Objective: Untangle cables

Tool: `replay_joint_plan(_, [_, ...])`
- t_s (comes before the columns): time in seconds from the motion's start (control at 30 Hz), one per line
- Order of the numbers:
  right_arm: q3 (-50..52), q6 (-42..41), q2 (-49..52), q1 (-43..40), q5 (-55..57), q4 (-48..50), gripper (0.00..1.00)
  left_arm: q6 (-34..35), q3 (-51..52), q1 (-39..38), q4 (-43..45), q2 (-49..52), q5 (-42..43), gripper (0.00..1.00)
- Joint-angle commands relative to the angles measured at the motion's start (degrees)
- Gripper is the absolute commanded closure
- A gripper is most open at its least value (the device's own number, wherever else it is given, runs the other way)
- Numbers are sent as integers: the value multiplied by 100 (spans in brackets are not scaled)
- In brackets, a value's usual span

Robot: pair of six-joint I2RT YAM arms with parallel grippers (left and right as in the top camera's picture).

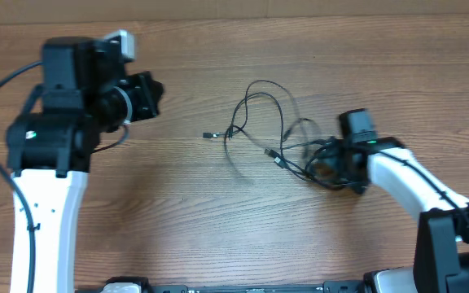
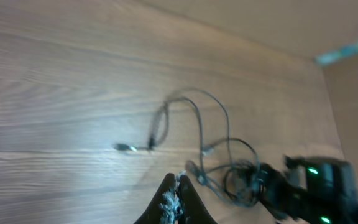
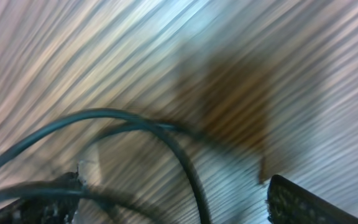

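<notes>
Wood-grain table (image 1: 218,236) all round, and lying on it are the cables (image 1: 277,153): loose loops, one small plug end trailing out, a dense knot at one end. Right gripper (image 1: 330,165) sits right over that knot, jaws spread wide, cords running between them. Left gripper (image 1: 146,96) hangs well clear on the cables' opposite side, fingers (image 2: 165,205) pressed together, gripping nothing

Black cables (image 1: 275,155) on pale brown wood-grained table (image 1: 218,228); white right arm (image 1: 397,171), black joints.

One knot of thin black cables (image 1: 277,140), strand count unclear; two grippers, left gripper (image 1: 148,96), right gripper (image 1: 332,167); one wooden counter (image 1: 218,236).
</notes>
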State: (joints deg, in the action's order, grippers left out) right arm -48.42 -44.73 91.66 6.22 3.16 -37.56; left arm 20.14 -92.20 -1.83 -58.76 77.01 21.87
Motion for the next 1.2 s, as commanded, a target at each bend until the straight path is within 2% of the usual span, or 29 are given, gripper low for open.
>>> replay_joint_plan(0.0, [-90,813,-37,-634,240,-146,2,-240,-181,426,22,-151,-151,96])
replay_joint_plan(0.2, [-437,1255,-37,-1453,-94,-496,0,-238,-177,994,-87,-122,-92,96])
replay_joint_plan(0.23, [-503,1416,-37,-1486,-221,-503,0,-238,-177,977,-151,-103,-59,93])
replay_joint_plan(0.37, [-914,1808,-37,-1497,-304,-654,0,-227,-166,697,-376,48,-26,66])
replay_joint_plan(0.47, [-1379,1803,-37,-1495,-417,-901,0,-227,-164,229,-376,315,243,34])
replay_joint_plan(0.53, [-1587,1827,-39,-1497,-699,-984,0,-387,-166,-101,-289,507,334,17])
replay_joint_plan(0.6, [-1738,2013,-39,-1497,-1123,-1016,0,-863,-166,-520,-109,791,365,3])
replay_joint_plan(0.73, [-1777,2127,-37,-1497,-1696,-1075,0,-1834,-166,-1375,382,1569,345,0])
replay_joint_plan(0.9, [-1777,2127,-37,-1497,-1676,-1178,0,-2417,-166,-2188,1233,2706,350,0])
replay_joint_plan(1.0, [-1775,2127,-37,-1497,-1679,-1145,0,-2601,-166,-2533,1718,3318,350,0])
replay_joint_plan(1.1, [-1773,2124,-37,-1497,-1668,-1272,0,-2579,-166,-2802,2135,3816,422,5])
replay_joint_plan(1.17, [-1759,2044,-37,-1497,-1558,-1316,0,-2570,-166,-2957,2332,4022,852,6])
